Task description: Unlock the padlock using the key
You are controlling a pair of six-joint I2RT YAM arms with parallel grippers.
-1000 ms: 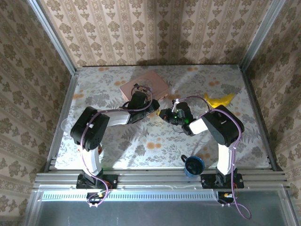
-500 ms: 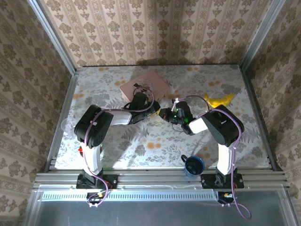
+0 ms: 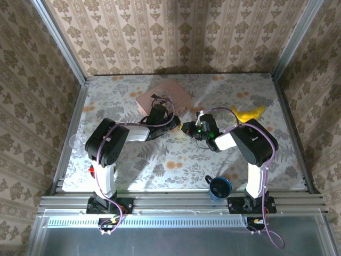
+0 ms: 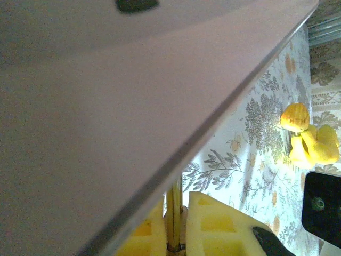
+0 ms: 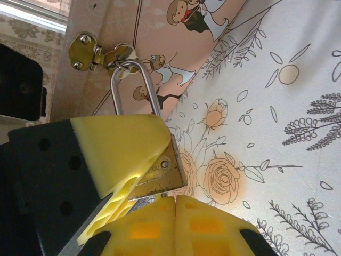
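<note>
Brass showed between the yellow foam pads of my left pincer. The padlock sat low in the middle of the right wrist view, its body clamped tight in my left pincer. Its silvery shackle ran up toward the upper left and hooked through a brassy hasp on the side of the pink box. My left pincer was at the bottom of the left wrist view, pressed narrow on the brass padlock body, seen edge-on. The box lid loomed over the upper left of that frame. A yellow banana lay at the right on the flowered surface. Seen from above, both pincers met at the centre of the frame, at the lower right edge of the box, and a blue mug stood well apart at the lower right.
</note>
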